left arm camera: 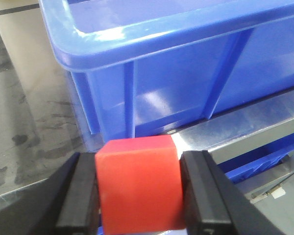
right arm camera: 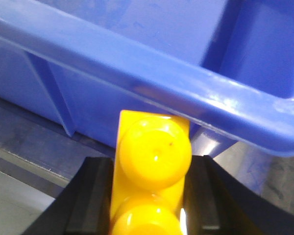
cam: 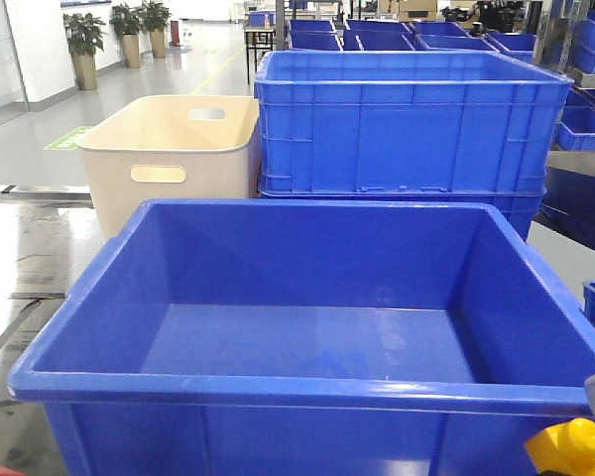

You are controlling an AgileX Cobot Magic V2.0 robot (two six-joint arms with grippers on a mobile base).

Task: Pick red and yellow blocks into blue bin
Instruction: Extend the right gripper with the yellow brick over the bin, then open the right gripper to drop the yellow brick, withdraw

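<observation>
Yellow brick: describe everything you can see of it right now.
The yellow brick is glossy plastic with two round studs facing the right wrist camera. Black fingers of the right hand clamp its two long sides. It hangs outside the blue bin, below the rolled rim by a corner, not yet inside.

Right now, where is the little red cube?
Left wrist view: the red cube is clamped between the left fingers, just outside the blue bin, below its rim.
</observation>
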